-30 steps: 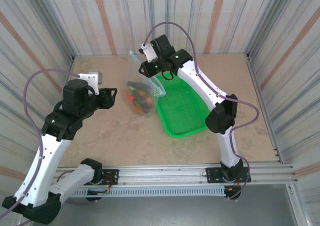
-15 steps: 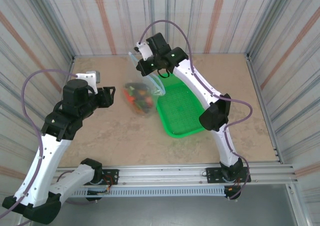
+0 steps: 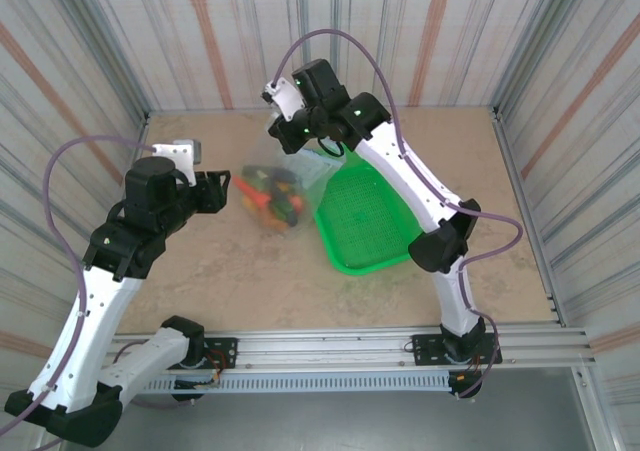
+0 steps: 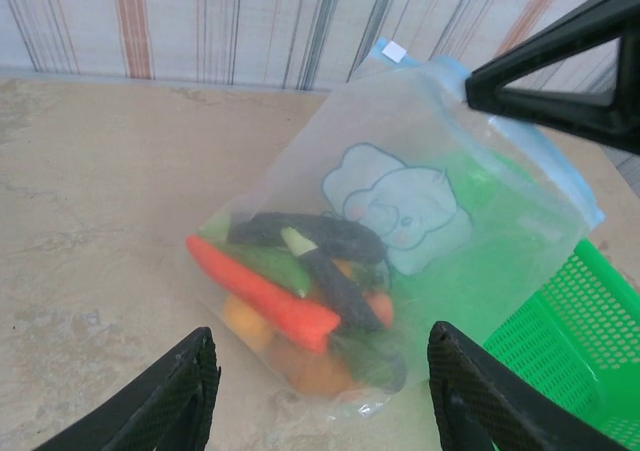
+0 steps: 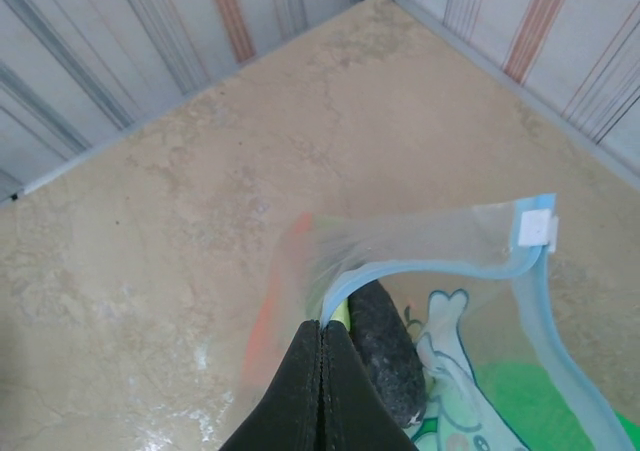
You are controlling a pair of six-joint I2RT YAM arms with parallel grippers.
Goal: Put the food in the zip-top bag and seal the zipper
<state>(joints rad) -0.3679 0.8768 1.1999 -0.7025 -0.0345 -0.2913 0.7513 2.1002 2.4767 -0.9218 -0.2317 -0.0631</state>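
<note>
Right wrist shows right gripper (image 5: 321,324) pinching the zipper (image 5: 450,263)

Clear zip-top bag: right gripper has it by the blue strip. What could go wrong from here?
1. The right gripper is shut on one spot of the light-blue zipper strip; the loaded clear floppy plastic bag may slip free.
2. The mouth looks unsealed beside the pinch, so tilting could spill the orange toy carrot.

Bright, even, diffuse light with faint shadows; mild sheen on the table (image 5: 120,271), lower left; focus sharp.
</note>
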